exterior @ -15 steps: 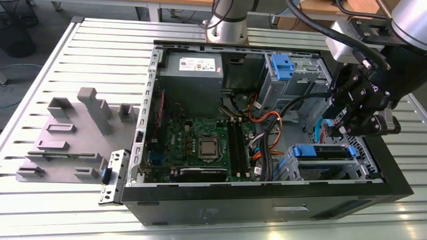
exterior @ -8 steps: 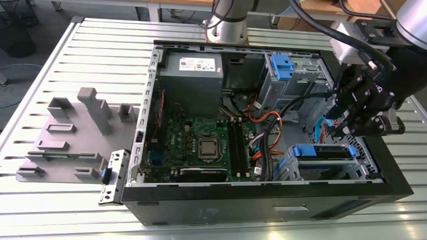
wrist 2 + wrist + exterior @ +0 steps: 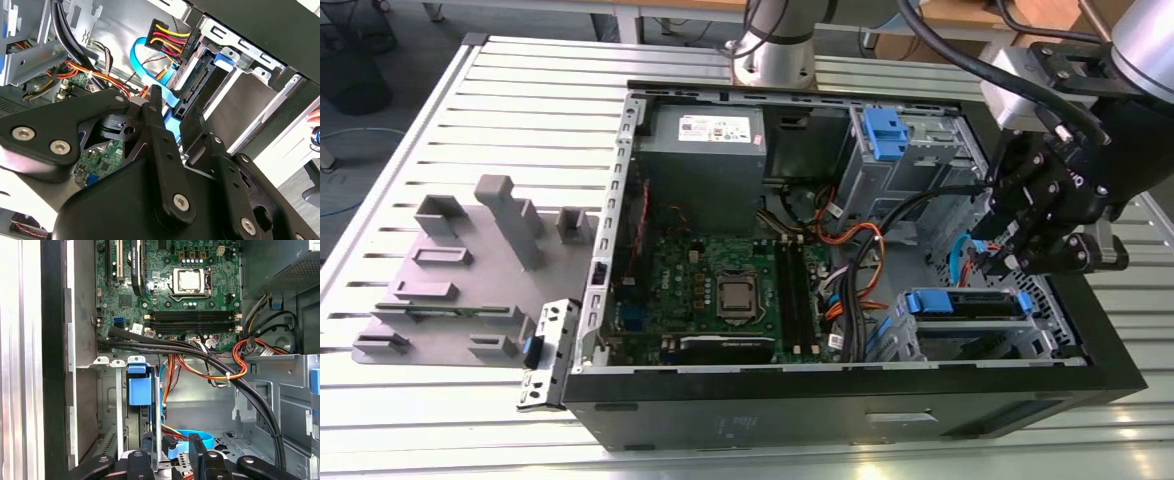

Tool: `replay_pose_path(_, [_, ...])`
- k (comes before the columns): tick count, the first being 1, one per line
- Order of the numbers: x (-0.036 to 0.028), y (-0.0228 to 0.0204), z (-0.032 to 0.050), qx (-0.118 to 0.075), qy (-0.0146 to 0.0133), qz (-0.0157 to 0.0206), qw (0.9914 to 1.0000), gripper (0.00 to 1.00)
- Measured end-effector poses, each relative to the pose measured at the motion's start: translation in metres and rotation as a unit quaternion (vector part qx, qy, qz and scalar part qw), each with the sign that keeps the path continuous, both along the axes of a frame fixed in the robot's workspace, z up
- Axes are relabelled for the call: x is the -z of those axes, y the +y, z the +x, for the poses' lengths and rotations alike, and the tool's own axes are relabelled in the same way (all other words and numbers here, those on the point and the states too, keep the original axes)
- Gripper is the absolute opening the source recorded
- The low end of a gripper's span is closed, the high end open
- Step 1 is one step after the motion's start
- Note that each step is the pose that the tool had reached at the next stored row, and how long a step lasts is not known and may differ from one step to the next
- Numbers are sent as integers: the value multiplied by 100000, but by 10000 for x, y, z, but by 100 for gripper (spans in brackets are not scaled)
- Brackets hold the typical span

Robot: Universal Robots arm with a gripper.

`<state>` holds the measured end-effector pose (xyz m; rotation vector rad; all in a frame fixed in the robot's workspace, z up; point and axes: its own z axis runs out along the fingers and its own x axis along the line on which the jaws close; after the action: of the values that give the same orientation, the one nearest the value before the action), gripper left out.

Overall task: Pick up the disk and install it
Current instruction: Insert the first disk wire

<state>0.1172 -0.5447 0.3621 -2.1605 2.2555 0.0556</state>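
My pincer [image 3: 174, 111] hangs with its jaws apart, gripping nothing, close above the disk [image 3: 981, 300], which sits in the drive bay of the case [image 3: 854, 425] on the exterior view's right. The blue data cable [image 3: 141, 50] runs right by the fingertips. I judge any closing or lift could snag it and drag the disk askew.

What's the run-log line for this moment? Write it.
gripper: inside computer case, at drive bay | disk: in bay | contact: cannot tell
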Motion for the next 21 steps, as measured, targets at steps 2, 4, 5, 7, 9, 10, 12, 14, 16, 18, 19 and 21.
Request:
replay_pose_path(2, [5, 0, 9, -5, 0, 6, 100000, 42])
replay_pose_path(4, [6, 0, 9, 3, -1, 1, 100000, 42])
replay_pose_path(5, [11, 0, 9, 4, -1, 12, 100000, 42])
replay_pose_path(7, [22, 0, 10, 3, -1, 13, 100000, 42])
replay_pose_path(9, [21, 0, 11, 1, 0, -6, 100000, 42])
replay_pose_path(10, [27, 0, 11, 2, -1, 5, 100000, 42])
replay_pose_path(12, [38, 0, 12, 1, 1, 7, 100000, 42])
replay_pose_path(14, [40, 0, 12, 1, 0, -10, 100000, 42])
replay_pose_path(16, [55, 0, 14, -3, -1, 15, 100000, 42])
replay_pose_path(18, [57, 0, 14, 2, 0, -5, 100000, 42])
replay_pose_path(19, [58, 0, 14, 2, 0, 3, 100000, 42])
replay_pose_path(21, [59, 0, 14, 1, 1, 4, 100000, 42])
